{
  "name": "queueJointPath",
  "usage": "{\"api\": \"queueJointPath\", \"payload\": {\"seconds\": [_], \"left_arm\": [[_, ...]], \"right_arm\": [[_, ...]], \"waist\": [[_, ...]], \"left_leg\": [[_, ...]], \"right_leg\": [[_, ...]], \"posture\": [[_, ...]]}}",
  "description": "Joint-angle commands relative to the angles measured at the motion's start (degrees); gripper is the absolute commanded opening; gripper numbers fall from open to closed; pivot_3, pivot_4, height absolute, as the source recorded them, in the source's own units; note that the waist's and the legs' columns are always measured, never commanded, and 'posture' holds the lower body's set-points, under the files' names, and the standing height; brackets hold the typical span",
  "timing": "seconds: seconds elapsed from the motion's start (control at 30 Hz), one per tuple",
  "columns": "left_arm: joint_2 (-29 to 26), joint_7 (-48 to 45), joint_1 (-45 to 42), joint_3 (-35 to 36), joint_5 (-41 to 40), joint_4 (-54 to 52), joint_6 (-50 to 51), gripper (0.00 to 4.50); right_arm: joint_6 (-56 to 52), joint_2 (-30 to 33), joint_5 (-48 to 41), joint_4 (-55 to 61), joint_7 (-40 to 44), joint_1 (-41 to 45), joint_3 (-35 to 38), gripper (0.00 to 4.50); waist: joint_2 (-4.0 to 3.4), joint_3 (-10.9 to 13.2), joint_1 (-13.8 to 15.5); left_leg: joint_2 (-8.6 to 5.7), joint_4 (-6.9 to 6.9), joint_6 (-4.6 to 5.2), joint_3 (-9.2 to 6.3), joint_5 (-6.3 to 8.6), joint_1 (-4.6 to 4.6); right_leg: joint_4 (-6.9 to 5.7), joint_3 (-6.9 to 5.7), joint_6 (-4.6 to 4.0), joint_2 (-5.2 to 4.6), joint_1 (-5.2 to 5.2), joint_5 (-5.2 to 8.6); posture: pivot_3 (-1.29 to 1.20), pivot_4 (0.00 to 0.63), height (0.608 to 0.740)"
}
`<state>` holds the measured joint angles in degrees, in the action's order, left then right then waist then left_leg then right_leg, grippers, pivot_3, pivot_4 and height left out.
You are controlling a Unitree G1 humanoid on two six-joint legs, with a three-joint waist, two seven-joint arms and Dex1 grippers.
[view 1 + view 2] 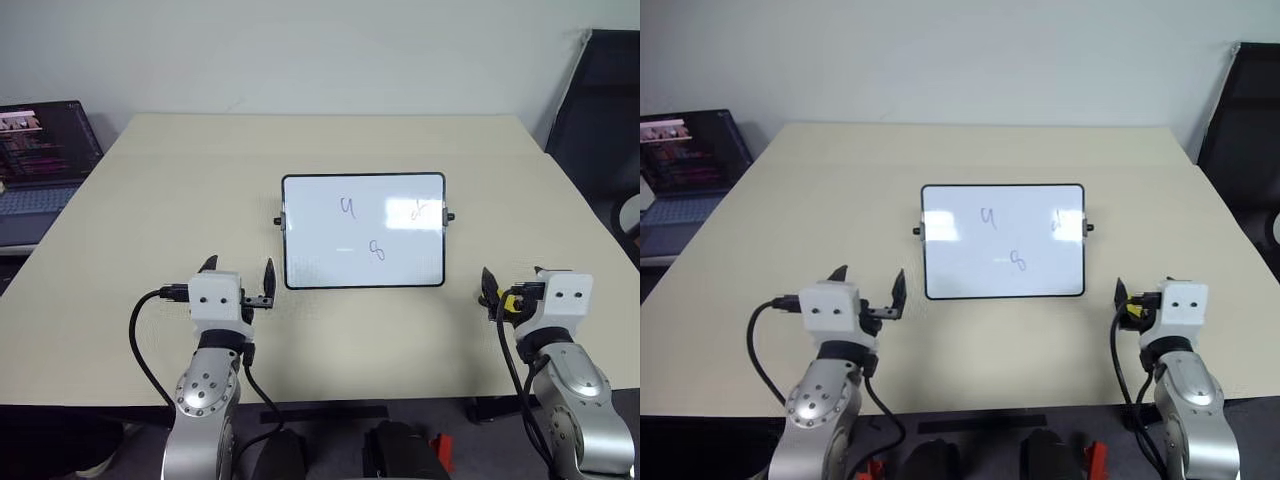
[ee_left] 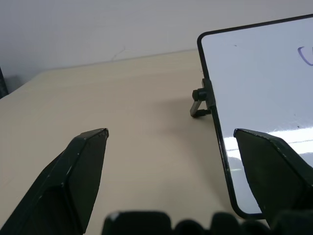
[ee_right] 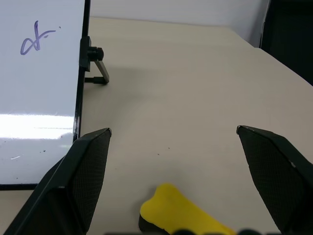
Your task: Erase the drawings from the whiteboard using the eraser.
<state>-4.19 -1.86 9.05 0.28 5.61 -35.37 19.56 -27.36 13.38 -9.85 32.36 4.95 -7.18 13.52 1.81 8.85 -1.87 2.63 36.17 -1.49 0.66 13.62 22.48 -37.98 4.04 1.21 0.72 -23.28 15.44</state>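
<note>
The whiteboard stands propped at the middle of the beige table, black-framed with small side knobs. Three blue drawings are on it: a "4", a "d" and an "8". My left gripper hovers open at the board's near left corner, nothing between its fingers. My right gripper is open to the right of the board. The yellow eraser with its dark underside lies low between the right fingers, close to the palm, and neither finger touches it.
An open laptop sits off the table's far left corner. A black chair stands at the far right. Bare table surface surrounds the board on all sides, and the near table edge runs just under both wrists.
</note>
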Motion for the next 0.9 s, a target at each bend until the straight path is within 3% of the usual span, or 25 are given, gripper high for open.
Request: {"api": "queueJointPath", "payload": {"seconds": [0.03, 0.9], "left_arm": [[0.08, 0.17, -1.96, -0.35, -0.08, -0.93, -0.83, 4.5], [-2.19, -3.13, -9.77, -0.02, -3.1, 10.83, -6.68, 4.5]], "right_arm": [[0.23, 0.79, -0.33, 2.89, -0.04, 0.16, 2.13, 4.48], [2.87, -1.91, 1.26, 3.18, -3.34, -1.26, 5.21, 4.48]], "waist": [[0.0, 0.0, 0.04], [0.0, 0.0, 0.05]], "left_leg": [[0.0, -0.01, 0.0, -0.01, 0.0, 0.02], [-0.01, -0.02, 0.0, -0.03, 0.0, 0.09]], "right_leg": [[0.01, -0.01, 0.05, 0.0, 0.0, -0.03], [0.03, -0.05, 0.2, 0.01, -0.02, -0.11]], "posture": [[0.0, 0.15, 0.74], [0.0, 0.15, 0.74]]}}
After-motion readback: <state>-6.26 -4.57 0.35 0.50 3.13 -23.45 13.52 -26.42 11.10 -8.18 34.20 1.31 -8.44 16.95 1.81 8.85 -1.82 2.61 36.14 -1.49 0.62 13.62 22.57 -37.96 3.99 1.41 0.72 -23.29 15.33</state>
